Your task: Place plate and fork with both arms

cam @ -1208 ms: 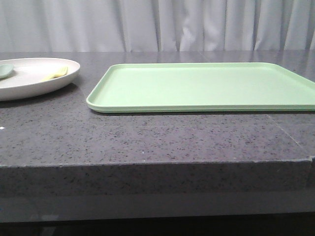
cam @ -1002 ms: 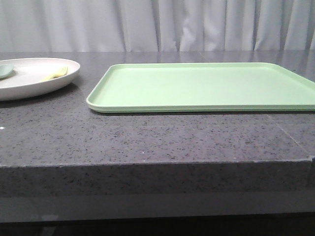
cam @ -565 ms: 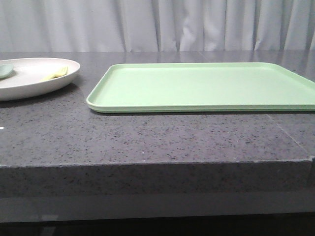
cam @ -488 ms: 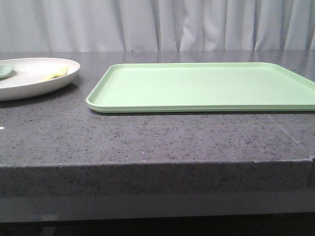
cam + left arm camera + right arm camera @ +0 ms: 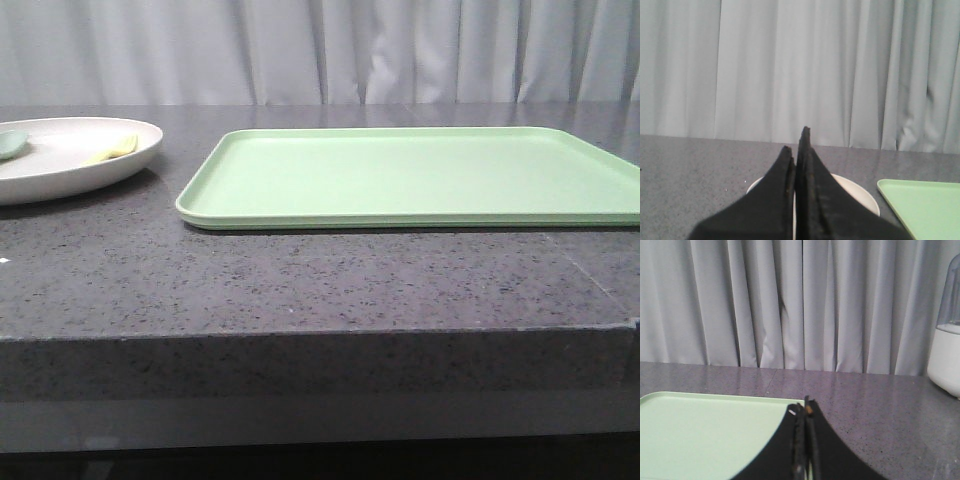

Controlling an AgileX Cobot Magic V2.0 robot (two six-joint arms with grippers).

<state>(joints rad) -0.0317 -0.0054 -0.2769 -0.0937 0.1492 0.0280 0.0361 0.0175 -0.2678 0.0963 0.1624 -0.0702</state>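
Awaiting pickup: plate (image 5: 60, 160) and fork (image 5: 113, 149) at the bench's (image 5: 300, 285) left, beside the green tray (image 5: 420, 175).
Left gripper (image 5: 796, 145) and right gripper (image 5: 804, 412) both appear pressed together, holding nothing. The fork lies inside the plate near a spoon (image 5: 10, 143). Both look light, rigid, probably slippery plastic; grip the plate's raised rim and the fork's flat handle.

Cream round plate (image 5: 60, 160) flat on counter, far left; pale yellow fork (image 5: 113, 149) lying inside it.
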